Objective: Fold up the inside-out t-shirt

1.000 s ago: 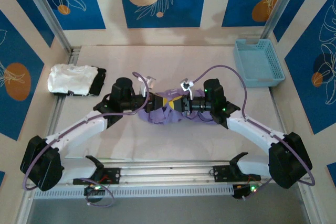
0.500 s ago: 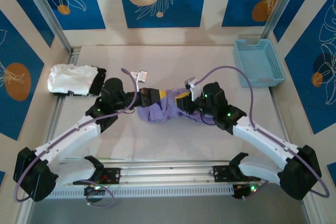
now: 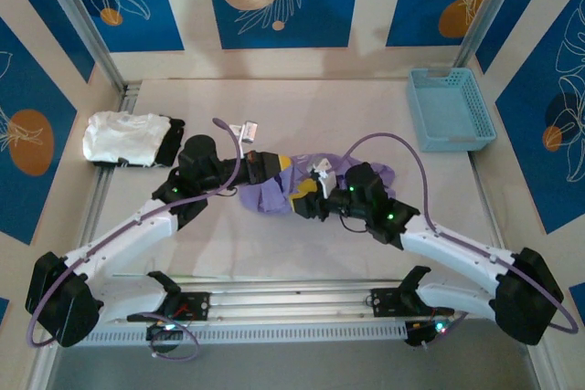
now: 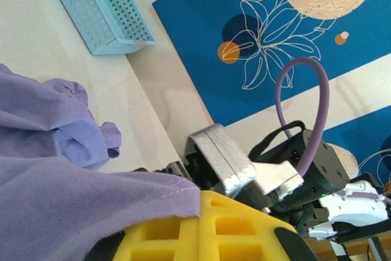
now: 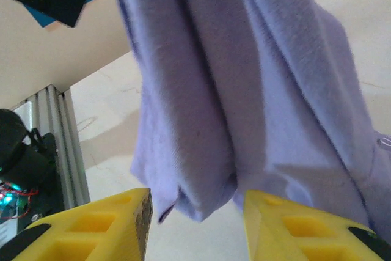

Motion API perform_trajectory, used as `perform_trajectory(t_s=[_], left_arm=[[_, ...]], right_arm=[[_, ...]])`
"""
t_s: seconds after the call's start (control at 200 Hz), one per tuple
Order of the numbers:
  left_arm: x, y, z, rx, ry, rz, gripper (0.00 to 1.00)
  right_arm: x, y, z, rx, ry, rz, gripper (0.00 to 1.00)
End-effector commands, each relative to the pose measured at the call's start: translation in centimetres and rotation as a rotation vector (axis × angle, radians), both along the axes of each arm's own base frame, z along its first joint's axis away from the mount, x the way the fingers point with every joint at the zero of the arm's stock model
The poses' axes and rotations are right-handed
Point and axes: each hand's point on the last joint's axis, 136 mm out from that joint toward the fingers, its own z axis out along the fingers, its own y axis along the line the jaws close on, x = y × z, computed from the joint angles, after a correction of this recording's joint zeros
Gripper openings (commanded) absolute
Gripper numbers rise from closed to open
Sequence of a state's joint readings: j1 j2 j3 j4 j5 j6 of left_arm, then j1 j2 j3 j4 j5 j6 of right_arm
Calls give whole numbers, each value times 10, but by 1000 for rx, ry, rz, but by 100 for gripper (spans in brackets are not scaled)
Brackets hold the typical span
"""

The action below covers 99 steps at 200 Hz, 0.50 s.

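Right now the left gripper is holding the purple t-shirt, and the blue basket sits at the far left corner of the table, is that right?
Not quite. The blue basket sits at the far right corner, as the top external view shows; the folded white garment lies at the far left. The left gripper does hold the purple t-shirt.

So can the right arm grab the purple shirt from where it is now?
Probably yes. The right gripper is open, a hanging fold of the shirt dips right into its gap, and nothing is in the way.
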<state>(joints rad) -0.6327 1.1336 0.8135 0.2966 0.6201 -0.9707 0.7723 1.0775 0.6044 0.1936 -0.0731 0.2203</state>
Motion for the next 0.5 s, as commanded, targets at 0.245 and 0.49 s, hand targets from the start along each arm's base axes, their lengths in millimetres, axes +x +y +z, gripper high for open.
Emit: perform_trajectory(t_s=[0.245,0.49], left_arm=[[11,14,-7,63,-50,90,0],[28,25,-27,99,-49,111,32]], right_arm=[[4,9,38,132,-47,61,0],[-12,-8,45,238,20,164,0]])
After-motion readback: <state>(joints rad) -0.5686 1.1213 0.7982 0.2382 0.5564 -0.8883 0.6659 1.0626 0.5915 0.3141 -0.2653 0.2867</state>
